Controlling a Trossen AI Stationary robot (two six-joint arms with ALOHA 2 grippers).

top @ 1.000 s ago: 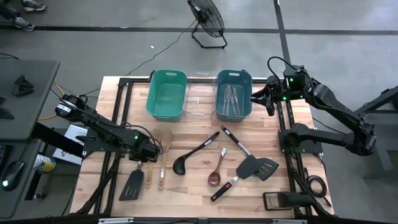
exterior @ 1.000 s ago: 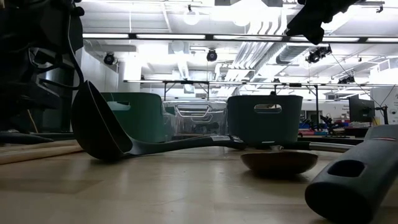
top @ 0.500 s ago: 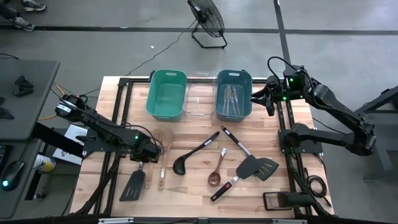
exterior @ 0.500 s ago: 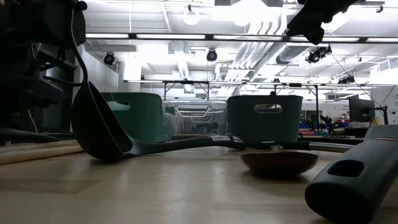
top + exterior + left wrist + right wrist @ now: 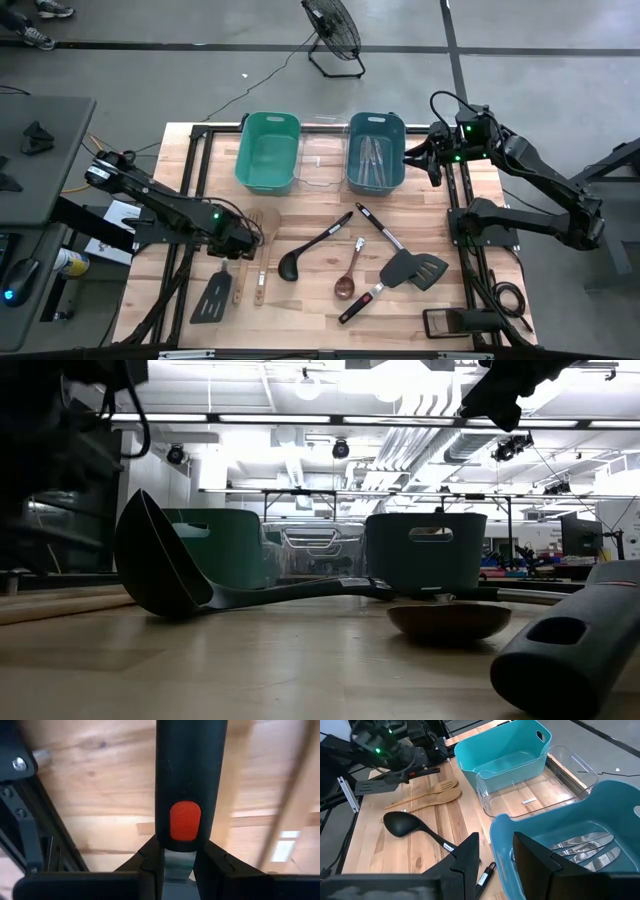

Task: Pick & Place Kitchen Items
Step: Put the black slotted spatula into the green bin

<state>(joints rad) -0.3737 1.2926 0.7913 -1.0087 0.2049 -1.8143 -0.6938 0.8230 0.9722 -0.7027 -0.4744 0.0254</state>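
Two of my fingers (image 5: 150,857) on the left gripper (image 5: 229,262) are pinched on the handle of the black spatula (image 5: 213,298). In the left wrist view, that handle (image 5: 190,780) runs straight out from between them. It is thick and black, with a round red spot just ahead of my grip. From above, the spatula hangs toward the near left part of the counter (image 5: 320,325), its flat, dark blade pointing away from my wrist. I cannot tell whether the blade touches the wood.

Just beside my left gripper lie two pale wooden utensils (image 5: 260,224), and two short wooden handles (image 5: 250,288) lie next to the spatula's blade. Farther toward the middle are the black ladle (image 5: 310,248), a wooden spoon (image 5: 349,276), a slotted black spatula (image 5: 414,268) and a red-handled tool (image 5: 362,302). All of these are apart from what I hold. In the low view, the ladle's bowl (image 5: 160,560) stands on edge, with the spoon's bowl (image 5: 448,620) to one side of it.

At the far side stand the green bin (image 5: 268,150), the clear bin (image 5: 322,165) and the blue bin (image 5: 376,178). Silver cutlery (image 5: 372,152) lies inside the blue bin.

My right gripper (image 5: 433,165) hovers just beside the blue bin, with its fingers (image 5: 465,862) spread and nothing between them.
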